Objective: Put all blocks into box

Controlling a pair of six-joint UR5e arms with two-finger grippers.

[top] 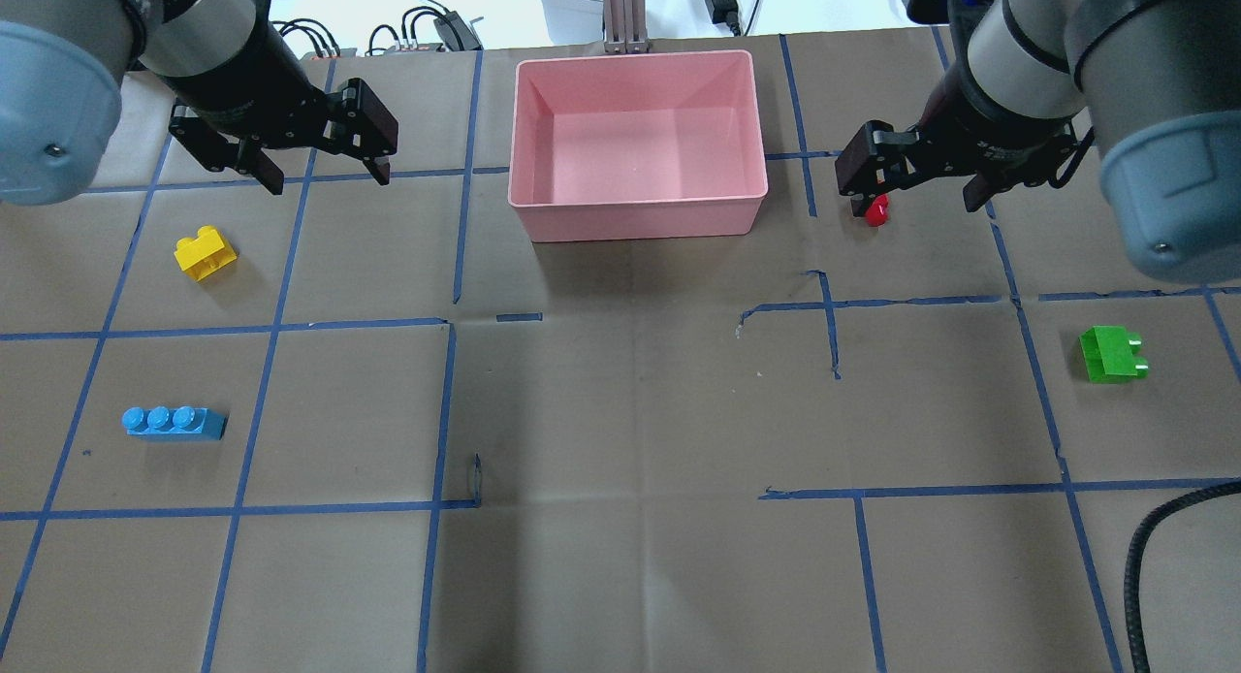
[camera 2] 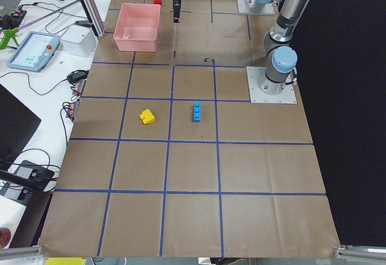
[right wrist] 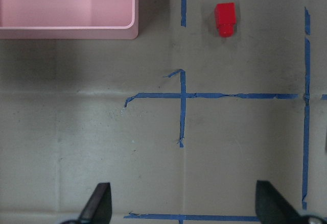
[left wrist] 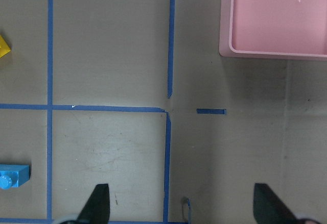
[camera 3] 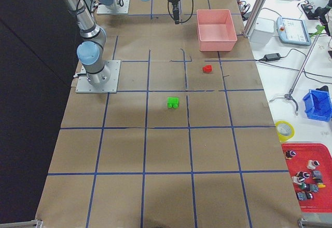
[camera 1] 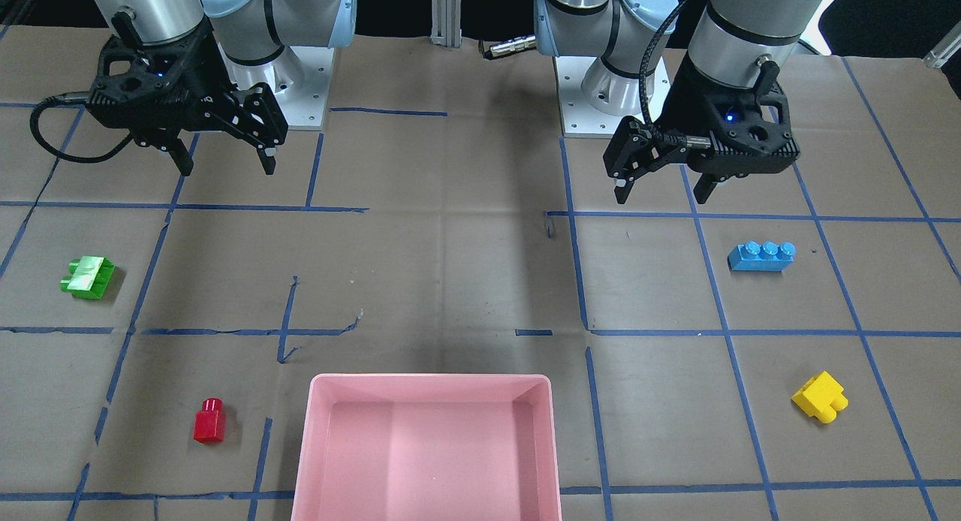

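The pink box (camera 1: 428, 382) (top: 635, 222) stands empty at the table's far middle. The green block (camera 1: 88, 277) (top: 1113, 355) and the red block (camera 1: 209, 421) (top: 876, 210) lie on my right side. The blue block (camera 1: 761, 256) (top: 175, 422) and the yellow block (camera 1: 820, 397) (top: 205, 253) lie on my left side. My left gripper (camera 1: 661, 191) (top: 328, 178) is open and empty above the table. My right gripper (camera 1: 225, 164) (top: 916, 206) is open and empty, also raised. The right wrist view shows the red block (right wrist: 225, 19) and the box corner (right wrist: 66, 32).
Brown paper with a blue tape grid covers the table. The arm bases (camera 1: 278, 93) (camera 1: 612, 100) stand at the robot's edge. A black cable (top: 1163, 557) hangs at my near right. A side bench with a tablet (camera 2: 33, 51) runs past the box.
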